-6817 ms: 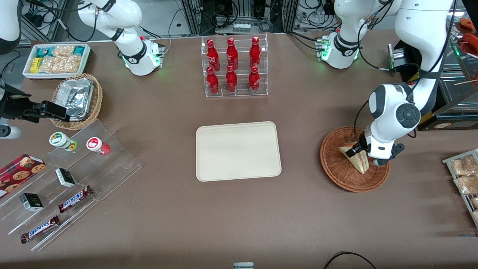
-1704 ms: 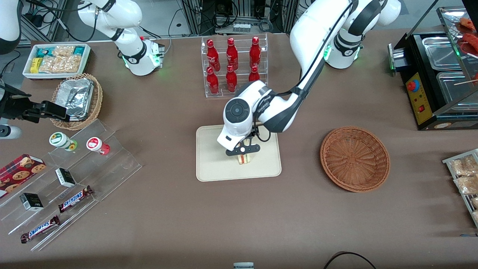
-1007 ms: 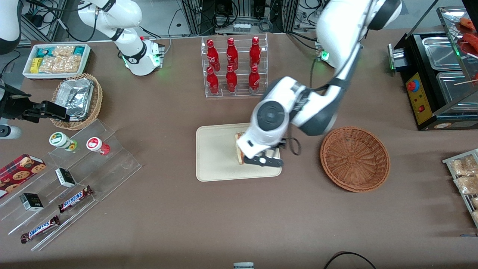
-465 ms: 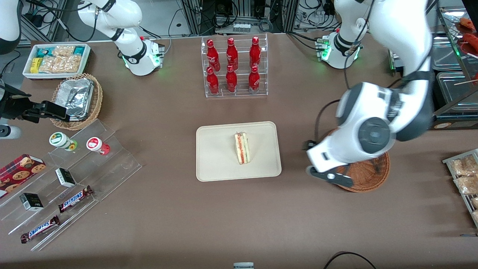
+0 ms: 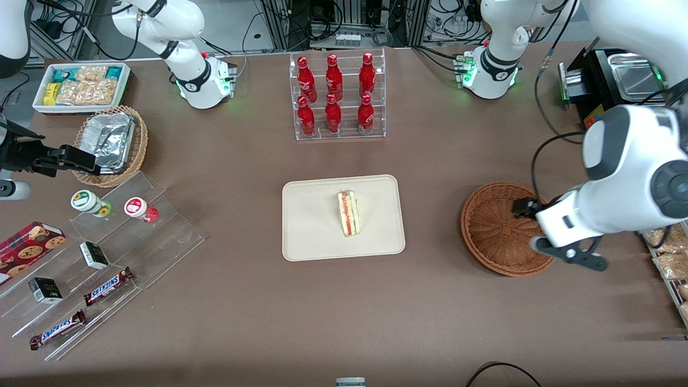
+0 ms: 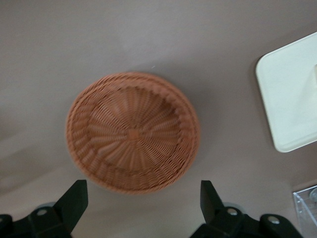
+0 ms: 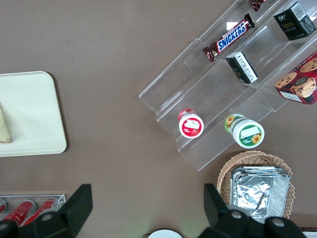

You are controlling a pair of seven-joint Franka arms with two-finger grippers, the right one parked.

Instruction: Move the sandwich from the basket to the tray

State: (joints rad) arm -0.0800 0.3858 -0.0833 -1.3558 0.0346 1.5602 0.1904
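The sandwich (image 5: 349,213) stands on its edge on the cream tray (image 5: 312,231), filling layers facing up, with nothing touching it. The reddish-brown basket (image 5: 497,228) is empty and lies toward the working arm's end of the table. My gripper (image 5: 567,253) hangs well above the table at the basket's rim, away from the tray. In the left wrist view the gripper (image 6: 142,186) is open with only table between its black fingers (image 6: 74,198); the basket (image 6: 132,133) and a corner of the tray (image 6: 290,99) lie below. The right wrist view catches the tray (image 7: 29,114) and a sliver of sandwich (image 7: 4,130).
A clear rack of red bottles (image 5: 337,97) stands farther from the camera than the tray. Clear acrylic steps with snacks (image 5: 107,242), a lighter wicker basket with a foil container (image 5: 110,142) and a white bin (image 5: 80,86) sit toward the parked arm's end. A packet rack (image 5: 666,258) lies beside the basket.
The gripper let go of the sandwich on the tray, rose, and swung away past the basket toward the working arm's end. The sandwich has moved from the basket to the tray.
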